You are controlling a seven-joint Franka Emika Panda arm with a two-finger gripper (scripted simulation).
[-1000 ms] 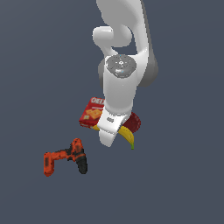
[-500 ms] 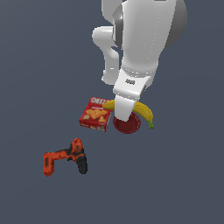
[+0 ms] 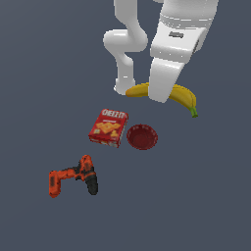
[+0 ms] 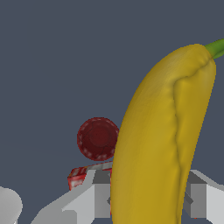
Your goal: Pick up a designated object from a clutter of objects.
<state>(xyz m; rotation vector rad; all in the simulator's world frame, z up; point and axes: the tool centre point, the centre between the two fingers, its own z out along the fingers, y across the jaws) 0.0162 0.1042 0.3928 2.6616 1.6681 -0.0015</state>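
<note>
A: Nearest the wrist camera, what's in the gripper (image 4: 148,199)?

B: The banana (image 4: 162,140). The jaws sit on either side of its middle and are clamped on it, stem end pointing away. A grip near the middle likely keeps it from tipping.

A: And where is it in the scene?

B: In the exterior view the banana (image 3: 182,98) hangs in the air under the arm, well above the surface (image 3: 206,196), its ends sticking out on both sides of the gripper (image 3: 162,95).

A: What lies beyond it?

B: The bowl (image 4: 98,138) and a sliver of the cracker box (image 4: 78,176) lie on the surface below. The drill (image 3: 73,177) lies apart, toward the exterior view's left.

A: Changed from half a second ago?

B: Then the banana was just over the bowl; now it's clearly higher. The rest hasn't shifted. The pick looks essentially done.
</note>
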